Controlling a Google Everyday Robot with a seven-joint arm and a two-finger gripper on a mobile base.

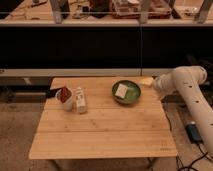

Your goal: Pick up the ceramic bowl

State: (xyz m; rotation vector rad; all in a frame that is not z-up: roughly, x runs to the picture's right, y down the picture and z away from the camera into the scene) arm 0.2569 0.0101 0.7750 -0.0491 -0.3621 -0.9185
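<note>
Gripper [146, 81], barely discernible, hangs beside ceramic bowl [126, 92].

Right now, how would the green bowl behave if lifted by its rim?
The ceramic bowl looks rigid and glazed, so probably slippery and fairly heavy for its size. Shallow and wide, it seems unlikely to tip, but the pale square piece inside may slide if tilted. The claw is just beyond its rim.
</note>
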